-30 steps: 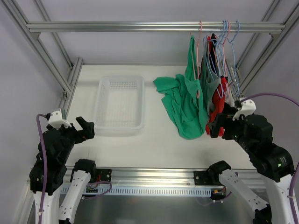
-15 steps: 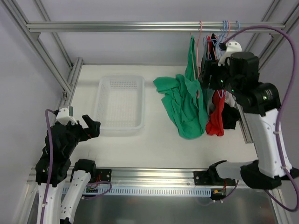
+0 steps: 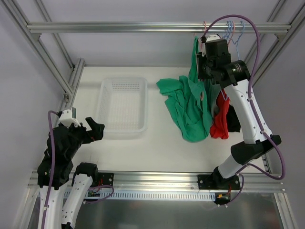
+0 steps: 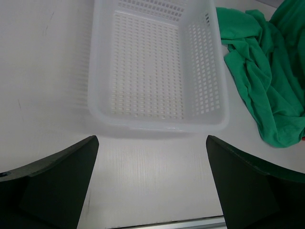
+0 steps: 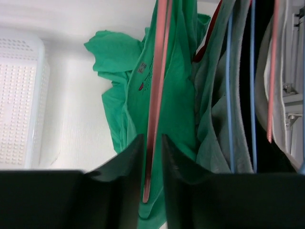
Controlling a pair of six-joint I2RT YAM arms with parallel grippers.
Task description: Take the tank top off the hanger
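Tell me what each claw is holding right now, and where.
Right claw pinches the pink hanger near its top, green tank top draped on it. Left claw is open, holding nothing.

Reads as a robotics lab, a purpose-built test cell rather than a home or shop. Boxed in by bare aluminium extrusion [image 3: 119, 27] above the far edge and both side edges of a plain white table [image 3: 157, 143]. Bolted at the near edge: left arm [image 3: 59, 152] and right arm [image 3: 248, 114], trailing purple cables [image 3: 228, 15], over a slotted wiring duct [image 3: 157, 194]. Staged props only: white basket [image 3: 102, 102] toward the left edge, pink hanger [image 5: 155, 71] near the far right corner. Blank pale walls [image 3: 19, 71] around.
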